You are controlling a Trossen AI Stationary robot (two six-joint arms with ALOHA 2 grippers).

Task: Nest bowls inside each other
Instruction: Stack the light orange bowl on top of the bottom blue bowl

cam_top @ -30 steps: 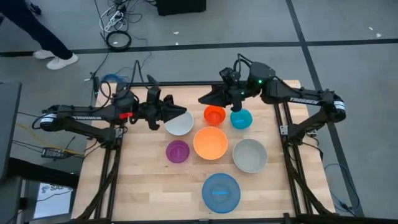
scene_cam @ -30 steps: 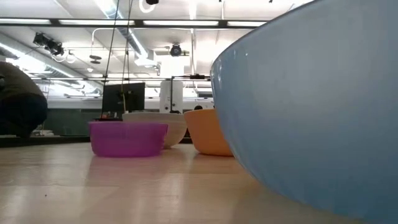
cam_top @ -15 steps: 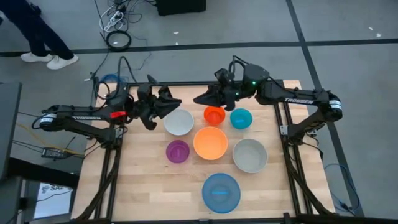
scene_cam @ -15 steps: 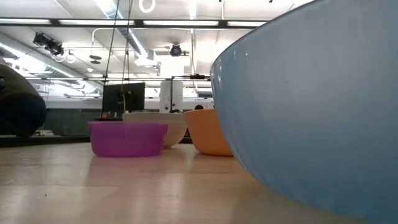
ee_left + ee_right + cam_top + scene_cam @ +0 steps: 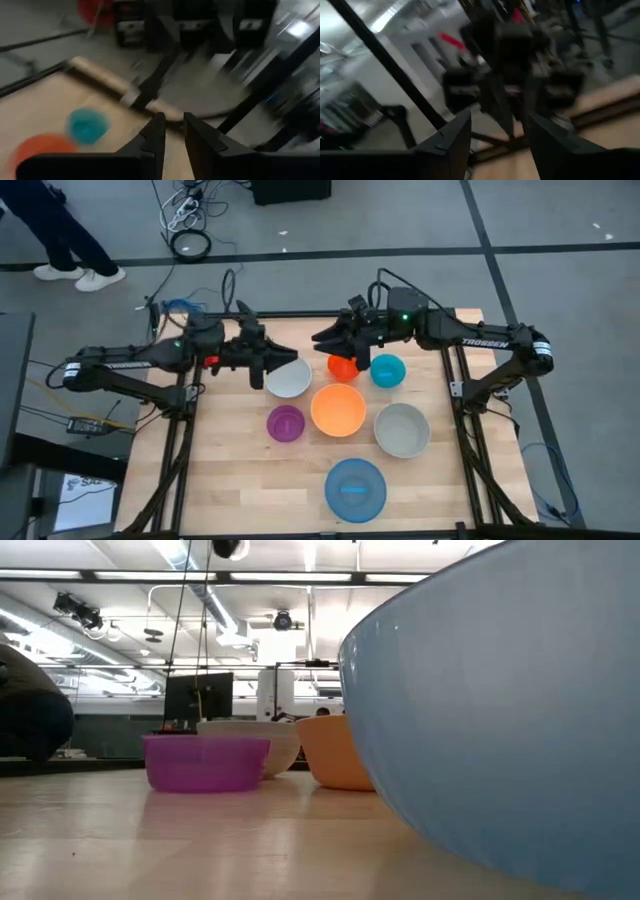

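Observation:
Seven bowls stand apart on their bases on the wooden table (image 5: pixel 230 480): white (image 5: pixel 288 378), red-orange (image 5: pixel 338 367), teal (image 5: pixel 387 370), orange (image 5: pixel 338 409), purple (image 5: pixel 286 423), grey (image 5: pixel 402 430) and blue (image 5: pixel 355 489). My left gripper (image 5: pixel 278 362) hovers over the white bowl's far-left rim, pointing toward the table's right. Its fingers (image 5: pixel 172 127) stand a narrow gap apart with nothing between them. My right gripper (image 5: pixel 330 345) hovers over the red-orange bowl's far side, pointing left and hiding part of that bowl. It is open (image 5: pixel 495 140) and holds nothing.
The low view is filled at the right by the blue bowl's wall (image 5: pixel 500 720), with the purple (image 5: pixel 205 762), white (image 5: pixel 275 745) and orange (image 5: pixel 335 755) bowls behind. The two grippers face each other closely at the table's far edge. A person's legs (image 5: pixel 60 240) show beyond the table's far left.
My left gripper tipped up toward the far edge and has come back down over the white bowl's rim, turning at the wrist. My right gripper has turned at the wrist and now covers part of the red-orange bowl. No bowl has moved.

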